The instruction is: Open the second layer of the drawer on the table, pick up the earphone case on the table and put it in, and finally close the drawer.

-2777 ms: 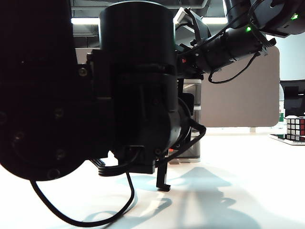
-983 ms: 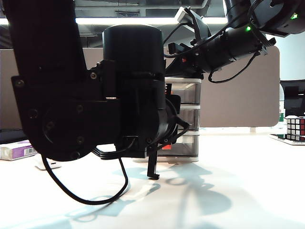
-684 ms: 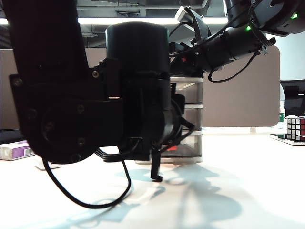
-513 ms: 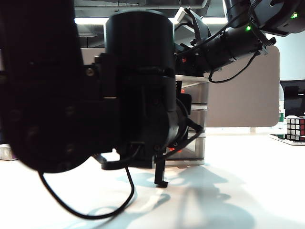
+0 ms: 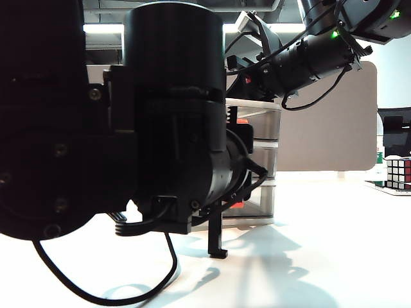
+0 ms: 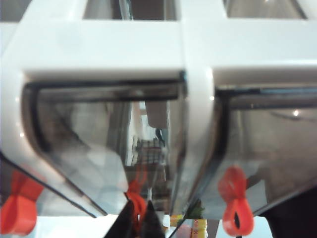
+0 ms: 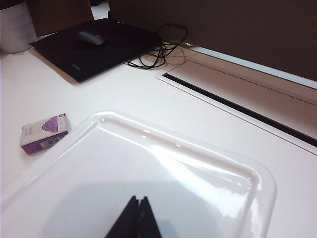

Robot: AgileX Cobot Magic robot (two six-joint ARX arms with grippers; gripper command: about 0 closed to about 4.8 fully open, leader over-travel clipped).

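The drawer (image 5: 264,160) stands behind my left arm (image 5: 128,141), which fills the exterior view and hides its gripper there. In the left wrist view the three smoky trays lie side by side in the white frame (image 6: 195,99). My left gripper (image 6: 140,218) is shut on the red-orange handle (image 6: 134,191) of the second layer (image 6: 99,134). My right arm (image 5: 308,61) reaches over the cabinet. Its gripper (image 7: 137,201) is shut, tips just over the glossy white top (image 7: 163,168). The earphone case is out of view.
A purple-and-white box (image 7: 43,133) lies on the table (image 7: 114,89) beside the cabinet. Farther back are a black mat with a mouse (image 7: 89,37), loose cables (image 7: 158,49) and a white cup (image 7: 15,25). A Rubik's cube (image 5: 398,172) sits far right, before a dark screen (image 5: 327,122).
My left arm has swung nearer the camera and now hides the purple box. The cabinet's visible side sits slightly farther right. The right arm stays on top.
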